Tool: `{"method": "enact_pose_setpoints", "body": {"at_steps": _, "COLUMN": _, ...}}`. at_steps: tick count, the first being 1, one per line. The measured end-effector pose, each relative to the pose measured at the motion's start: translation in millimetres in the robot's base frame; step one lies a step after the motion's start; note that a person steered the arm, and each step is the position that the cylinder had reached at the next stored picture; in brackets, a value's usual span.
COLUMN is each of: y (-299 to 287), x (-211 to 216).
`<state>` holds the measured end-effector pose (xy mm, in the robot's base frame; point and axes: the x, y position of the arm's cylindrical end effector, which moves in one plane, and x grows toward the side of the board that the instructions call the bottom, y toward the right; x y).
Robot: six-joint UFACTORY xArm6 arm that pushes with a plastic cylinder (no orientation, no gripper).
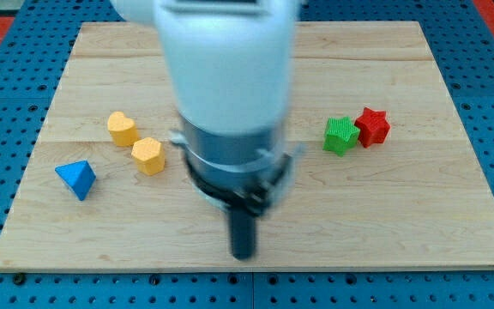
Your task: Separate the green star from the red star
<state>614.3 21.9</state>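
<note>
The green star (340, 135) lies at the view's right on the wooden board, touching the red star (373, 126) just to its right. My tip (243, 254) is at the view's bottom centre, well to the left of and below both stars and touching no block. The arm's white and dark body (227, 94) hides the middle of the board.
A yellow heart-like block (123, 129) and a yellow hexagonal block (148, 155) lie at the view's left, close together. A blue triangular block (76, 178) lies further left. The board's front edge (247, 266) runs just below my tip.
</note>
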Motion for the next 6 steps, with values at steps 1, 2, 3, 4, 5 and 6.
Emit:
{"method": "enact_pose_setpoints", "body": {"at_steps": 1, "y": 90, "x": -68}}
{"method": "enact_pose_setpoints", "body": {"at_steps": 2, "y": 131, "x": -145}}
{"method": "enact_pose_setpoints", "body": {"at_steps": 3, "y": 155, "x": -152}}
{"method": "enact_pose_setpoints", "body": {"at_steps": 4, "y": 145, "x": -168}}
{"method": "enact_pose_setpoints", "body": {"at_steps": 5, "y": 135, "x": -178}}
{"method": "enact_pose_setpoints", "body": {"at_steps": 6, "y": 124, "x": -173}}
